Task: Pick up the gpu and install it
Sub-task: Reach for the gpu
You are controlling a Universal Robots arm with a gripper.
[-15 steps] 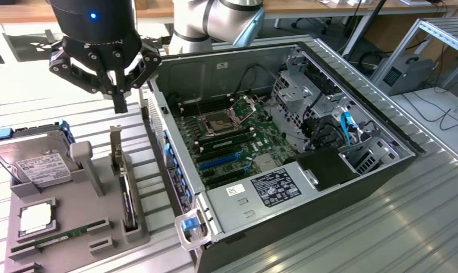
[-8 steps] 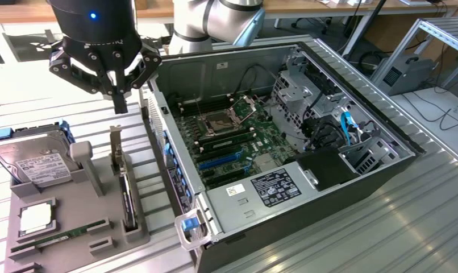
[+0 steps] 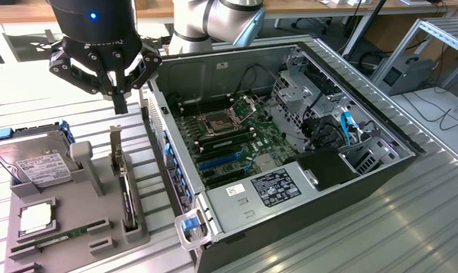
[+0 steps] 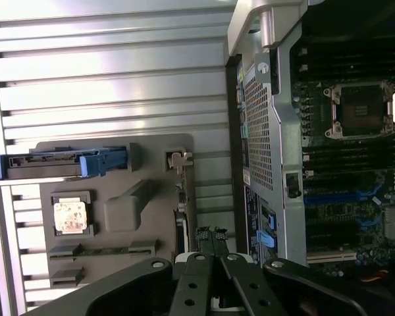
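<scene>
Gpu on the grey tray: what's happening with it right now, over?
Gripper shut, empty, hovering above the tray. Gpu standing on edge in its slot, untouched. Nothing seen between them.

A robotics lab: a slotted aluminium counter (image 3: pixel 365 242) carries an open computer case (image 3: pixel 237 213), with a robot arm (image 3: pixel 213 20), loose cables (image 3: pixel 441 114) and aluminium framing (image 3: pixel 433 28) behind

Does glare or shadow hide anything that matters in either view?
Exterior view: glare whitens the slatted table at the exterior view's left, but the gpu in its grey holder is evenly lit. Wrist view: the table glares too; the case interior is dim, motherboard legible.
</scene>
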